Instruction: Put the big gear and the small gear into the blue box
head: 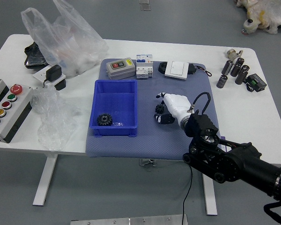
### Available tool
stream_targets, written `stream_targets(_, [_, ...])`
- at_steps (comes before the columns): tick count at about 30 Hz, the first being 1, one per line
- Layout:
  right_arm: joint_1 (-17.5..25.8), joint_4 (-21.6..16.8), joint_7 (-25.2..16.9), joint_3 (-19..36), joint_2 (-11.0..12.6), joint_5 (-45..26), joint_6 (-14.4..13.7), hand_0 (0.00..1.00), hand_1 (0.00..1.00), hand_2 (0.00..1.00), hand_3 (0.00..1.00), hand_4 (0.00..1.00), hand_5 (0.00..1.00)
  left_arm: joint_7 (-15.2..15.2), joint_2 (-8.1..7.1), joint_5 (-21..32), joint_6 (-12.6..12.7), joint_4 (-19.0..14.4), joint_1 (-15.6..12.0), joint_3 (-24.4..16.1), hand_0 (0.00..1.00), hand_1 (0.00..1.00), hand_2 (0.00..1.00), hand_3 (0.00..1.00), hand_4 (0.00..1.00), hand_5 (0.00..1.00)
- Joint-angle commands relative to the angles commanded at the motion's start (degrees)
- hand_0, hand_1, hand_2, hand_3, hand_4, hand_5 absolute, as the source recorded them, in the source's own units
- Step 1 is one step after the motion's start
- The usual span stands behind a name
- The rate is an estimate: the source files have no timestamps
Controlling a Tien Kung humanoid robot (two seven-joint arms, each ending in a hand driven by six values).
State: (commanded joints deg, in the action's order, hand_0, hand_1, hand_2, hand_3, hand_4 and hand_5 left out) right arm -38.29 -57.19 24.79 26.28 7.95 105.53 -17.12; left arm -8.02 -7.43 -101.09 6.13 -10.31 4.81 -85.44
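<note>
Right hand (pixel 177 108) half-open, small gear (pixel 159 108) between fingertips and thumb on mat (pixel 150 146), no firm grip visible. Big gear (pixel 104 119) (already in) sits in box (pixel 113 131). Closing off-centre could squirt small gear away.

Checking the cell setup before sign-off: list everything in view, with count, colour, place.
Table: 1, white, centre
Mat: 1, blue-grey, on table
Box: 1, blue, mat's left
Big gear: 1, black, in box
Small gear: 1, black, on mat
Switch box: 1, grey, mat's far left
Small blocks: 2, white-blue, beside switch box
Square device: 1, white on black, mat's far side
Cylinders: 4, black, far right
Metal fitting: 1, beside cylinders
Connector block: 1, dark green, right
Button panel: grey, left edge
Bag: 1, clear, far left
Wrap: clear, left
Wrapped figure: 1, pale, beyond table
Right hand: 1, white-black, open around small gear
Left hand: out of view
</note>
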Motion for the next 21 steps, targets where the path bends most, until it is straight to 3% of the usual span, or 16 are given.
stream_targets(14, [-0.2, -0.8, -0.2, 1.4, 0.4, 2.7, -0.7, 0.435, 0.550, 0.461, 0.509, 0.605, 0.062, 0.3, 0.11, 0.6, 0.0, 0.0, 0.0, 0.6, 0.689, 0.670, 0.594, 0.690, 0.662, 0.357])
stream_targets(21, [-1.7, -6.5, 0.0, 5.8, 2.5, 5.1, -0.5, 0.442, 0.556, 0.482, 0.536, 0.592, 0.068, -0.2, 0.25, -0.4, 0.0, 0.0, -0.2, -0.5, 0.689, 0.671, 0.594, 0.690, 0.664, 0.363])
